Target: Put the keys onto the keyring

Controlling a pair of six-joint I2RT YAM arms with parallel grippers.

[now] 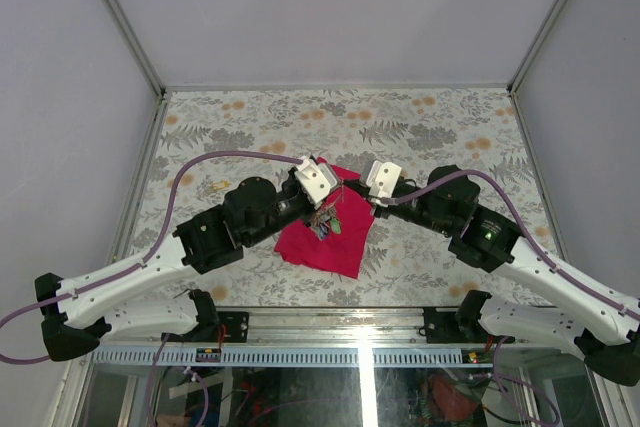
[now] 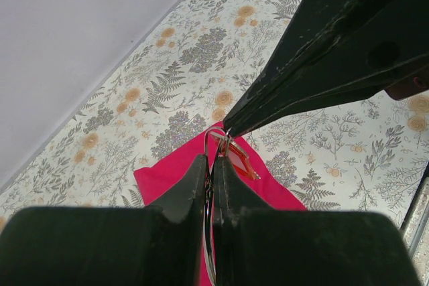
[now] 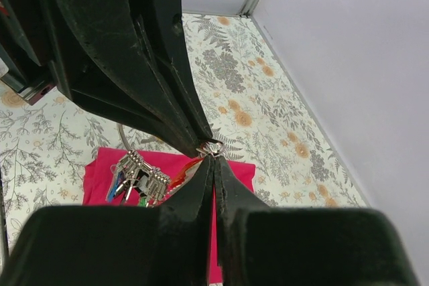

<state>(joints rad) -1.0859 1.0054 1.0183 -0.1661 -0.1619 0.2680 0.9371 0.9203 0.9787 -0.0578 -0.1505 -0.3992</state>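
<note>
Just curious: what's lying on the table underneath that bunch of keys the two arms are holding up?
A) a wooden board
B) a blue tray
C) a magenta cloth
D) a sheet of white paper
C: a magenta cloth is spread on the flowered table right below the keyring with its hanging keys.
</note>
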